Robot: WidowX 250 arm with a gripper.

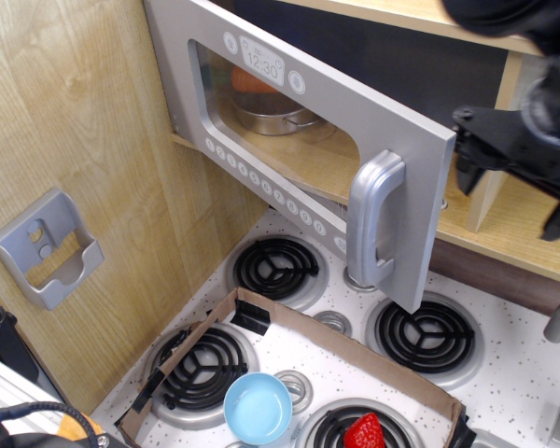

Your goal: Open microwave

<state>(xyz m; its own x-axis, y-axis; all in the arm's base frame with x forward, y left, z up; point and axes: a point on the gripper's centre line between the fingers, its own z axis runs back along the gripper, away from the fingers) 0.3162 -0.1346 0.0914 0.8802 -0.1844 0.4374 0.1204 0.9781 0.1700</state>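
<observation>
With the microwave (299, 140) door ajar, I hold my gripper (513, 177), spread wide and empty, to the right of its free edge to swing it further.

White speckled stovetop (532, 373) carries a cardboard frame (355, 345) and blue bowl (258, 408).

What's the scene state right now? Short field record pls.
microwave door: swung partly open, hinged at left
handle: vertical, on door's free edge, untouched
gripper: right of door edge, apart from it; wide open
inside microwave: metal pot seen through window
clock display: reads 12:30
stovetop: four coil burners, cardboard tray across them
blue bowl: in tray, front
strawberry: in tray, bottom edge
</observation>
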